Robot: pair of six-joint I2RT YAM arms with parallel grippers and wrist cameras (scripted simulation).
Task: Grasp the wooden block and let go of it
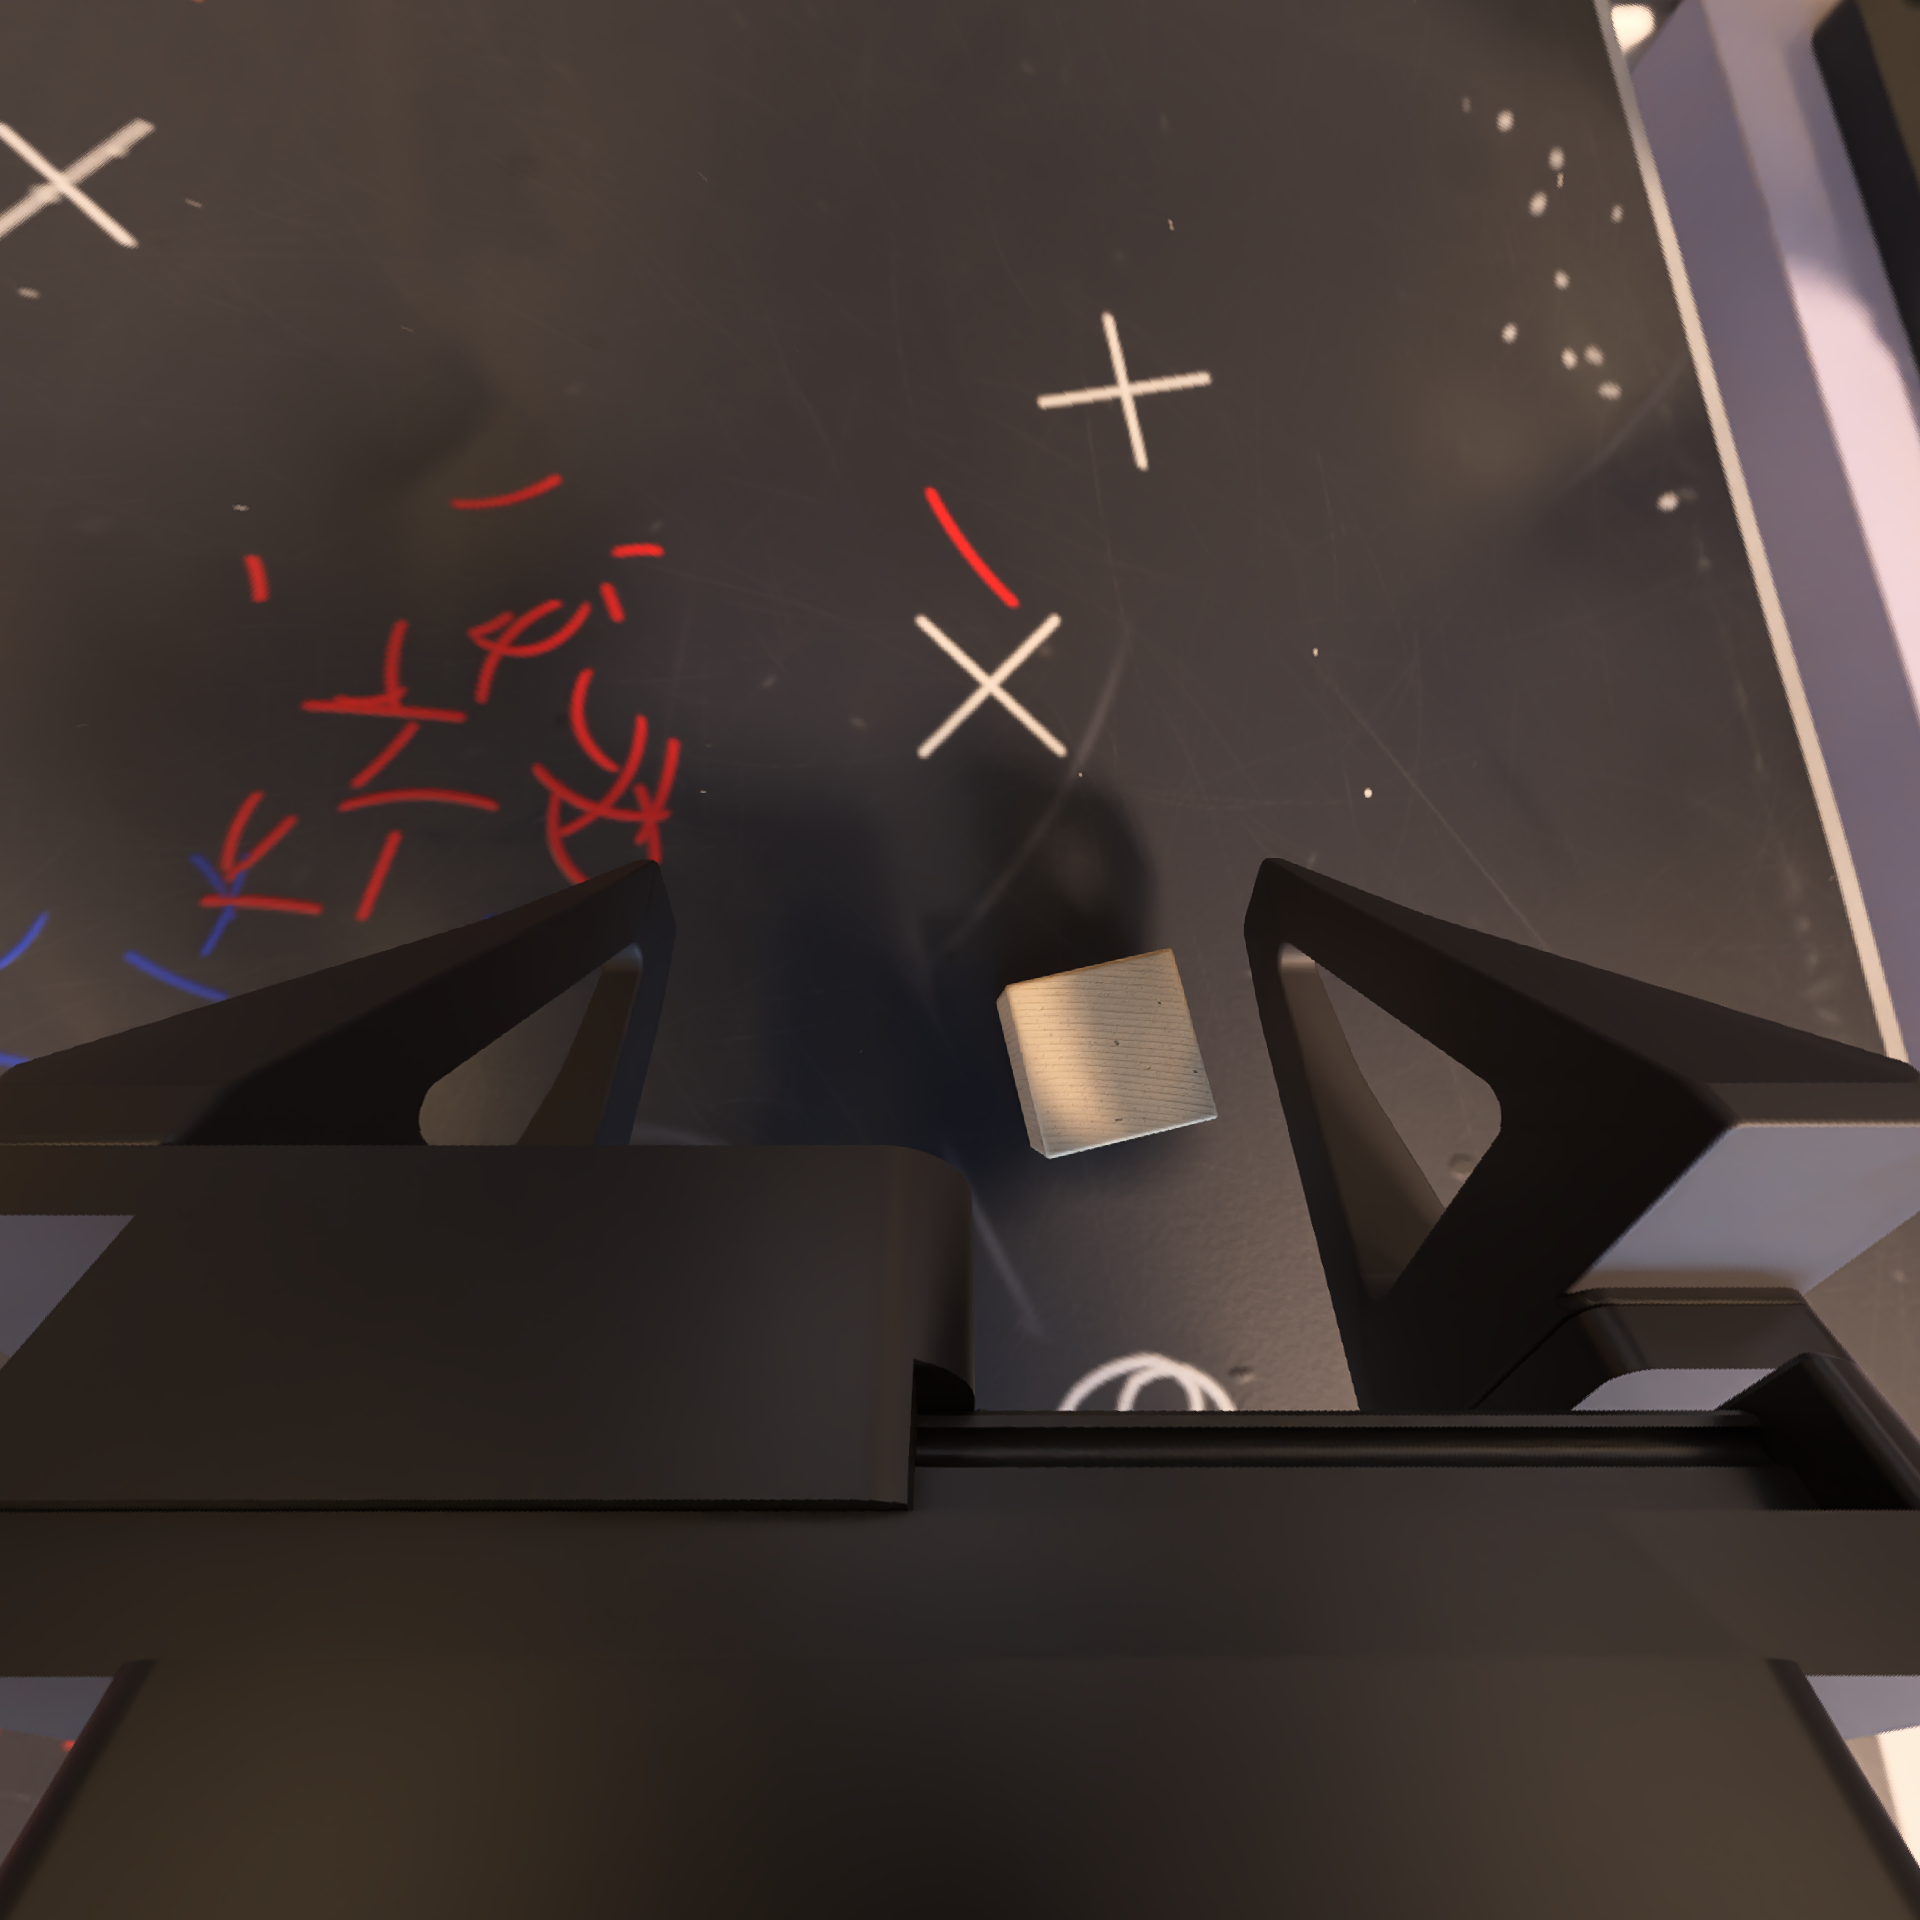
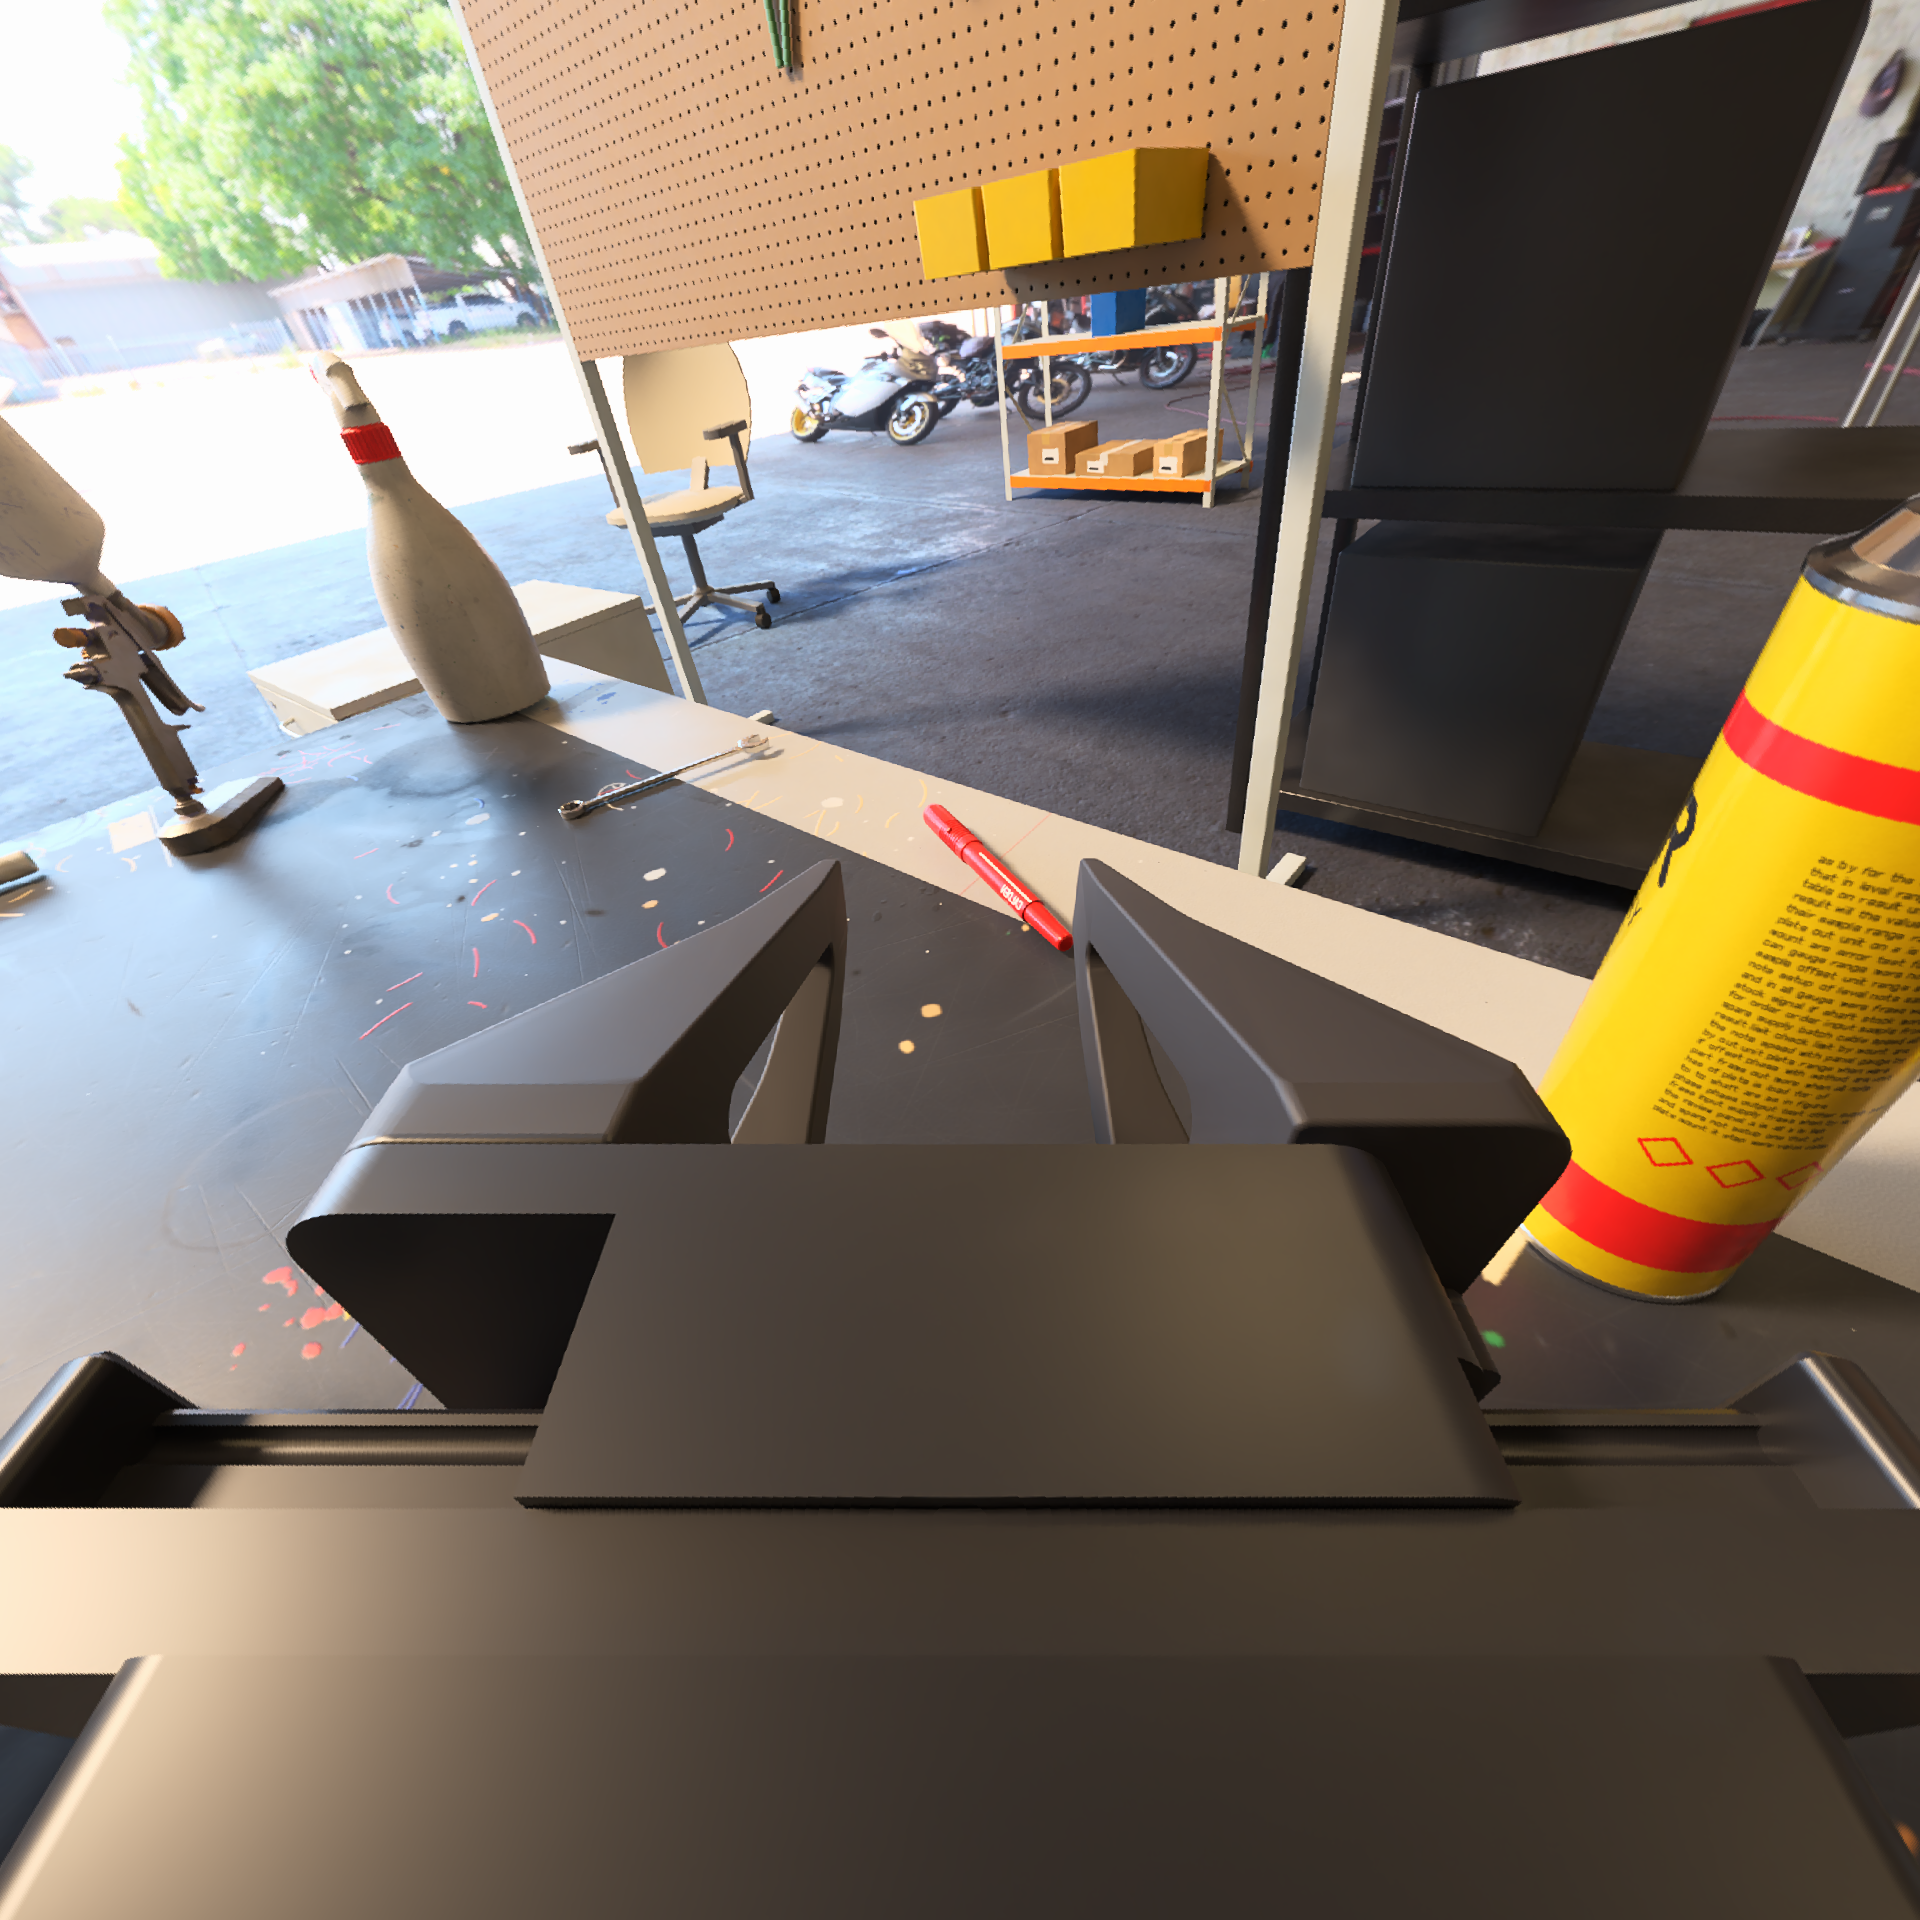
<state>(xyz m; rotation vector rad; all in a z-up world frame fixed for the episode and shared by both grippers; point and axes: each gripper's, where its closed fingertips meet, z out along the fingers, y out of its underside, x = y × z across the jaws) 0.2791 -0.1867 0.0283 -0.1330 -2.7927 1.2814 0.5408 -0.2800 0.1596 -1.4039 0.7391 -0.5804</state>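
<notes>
The wooden block (image 1: 1104,1051) is lying on the dark counter (image 1: 790,312), between the spread fingers of the left gripper (image 1: 956,904) and nearer the right one, touching neither; whether the grasp is yet to come or already finished, I cannot tell; that gripper is pointing steeply down over the block; the right gripper (image 2: 958,914) is idling, half apart, holding nothing, looking out level across the counter.

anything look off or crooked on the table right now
Nothing is spilled or broken. The small pale wooden block lies on the dark scuffed table, turned askew to the open left tool, nearer its right finger. In the right wrist view, the white bowling pin and yellow spray can appear to lean, perhaps from the wide-angle lens.
</notes>
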